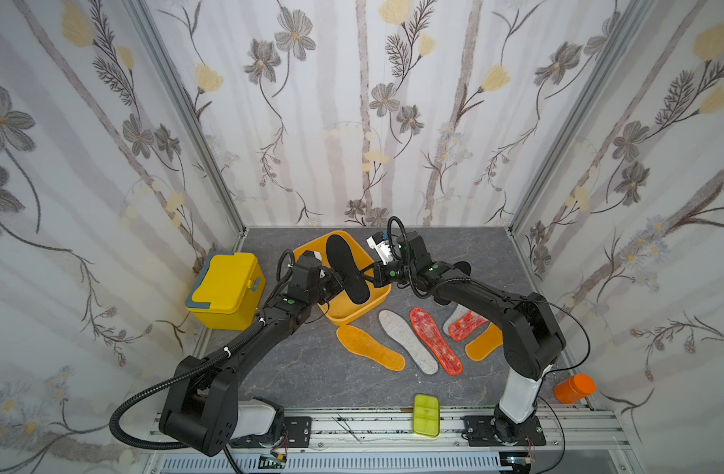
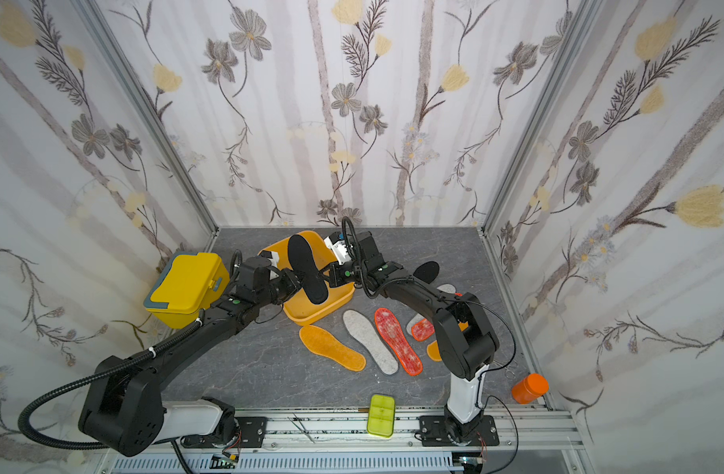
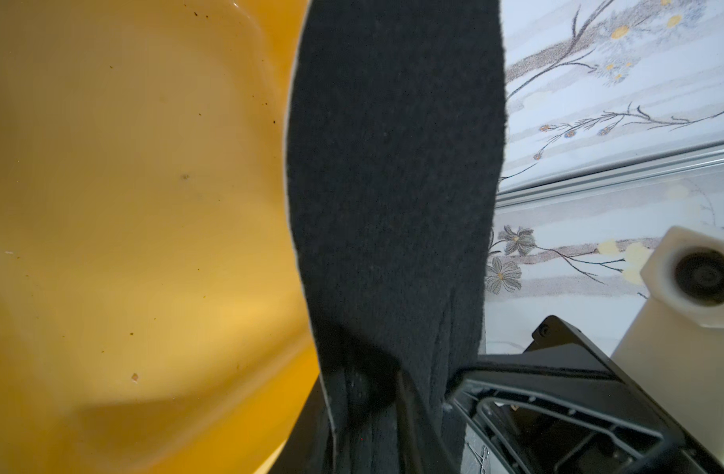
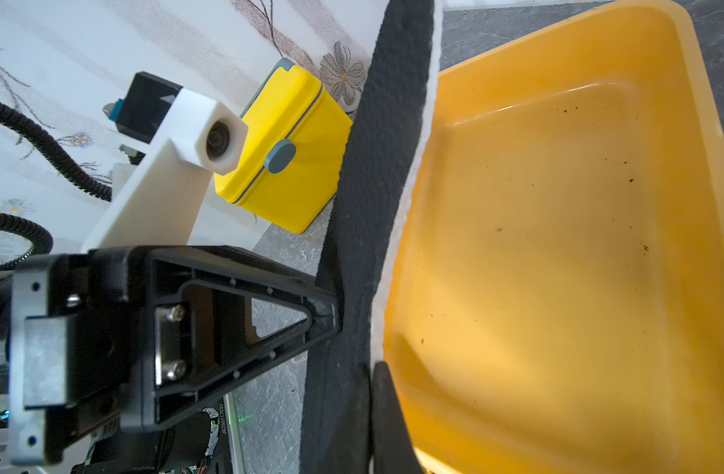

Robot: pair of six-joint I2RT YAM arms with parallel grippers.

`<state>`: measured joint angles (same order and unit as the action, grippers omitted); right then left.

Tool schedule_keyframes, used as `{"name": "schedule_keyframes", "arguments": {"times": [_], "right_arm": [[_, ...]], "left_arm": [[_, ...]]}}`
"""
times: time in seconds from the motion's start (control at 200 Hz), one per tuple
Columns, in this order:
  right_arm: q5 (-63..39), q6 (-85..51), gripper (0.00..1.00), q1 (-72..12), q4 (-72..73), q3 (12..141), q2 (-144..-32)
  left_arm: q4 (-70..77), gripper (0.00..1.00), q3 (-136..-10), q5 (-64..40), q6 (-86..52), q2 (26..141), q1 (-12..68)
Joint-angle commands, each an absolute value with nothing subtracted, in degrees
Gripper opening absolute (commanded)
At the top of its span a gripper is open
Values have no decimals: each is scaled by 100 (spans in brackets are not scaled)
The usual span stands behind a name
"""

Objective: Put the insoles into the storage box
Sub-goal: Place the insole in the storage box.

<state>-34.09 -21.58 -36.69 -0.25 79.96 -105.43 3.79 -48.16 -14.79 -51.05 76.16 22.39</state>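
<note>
A black insole [image 1: 346,266] [image 2: 307,266] hangs lengthwise over the orange-yellow storage box [image 1: 343,320] [image 4: 557,246], held by my right gripper. My left gripper [image 1: 346,285] [image 3: 393,410] is closing on its left edge, and my right gripper [image 1: 366,275] [image 4: 372,390] is shut on its right edge. The box floor under it is bare. On the table in front lie an orange-yellow insole [image 1: 370,346], a grey-white one [image 1: 407,340] and a red-orange one [image 1: 436,340]. Under my right arm, several more insoles are partly hidden, among them a second black one [image 2: 428,271].
A taller yellow lidded box [image 1: 224,289] stands left of the tray, close to my left arm. A lime-green flat case [image 1: 426,414] lies on the front rail. An orange jar [image 1: 573,388] sits at the front right corner. Patterned walls close in three sides.
</note>
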Motion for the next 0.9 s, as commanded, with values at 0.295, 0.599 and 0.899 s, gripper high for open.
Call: {"name": "schedule_keyframes", "arguments": {"times": [0.295, 0.599, 0.899], "right_arm": [[-3498, -2267, 0, -3706, 202, 8017, -10659], [-3492, -2290, 0, -3713, 246, 8033, -10683], [-3181, -2159, 7, -3713, 35, 8127, -10678]], "left_arm": [[624, 10, -4852, -1491, -5133, 7643, 2232], [670, 0, -4869, -1494, -5197, 7754, 2232], [773, 0, -4591, -914, -5459, 7440, 2197]]}}
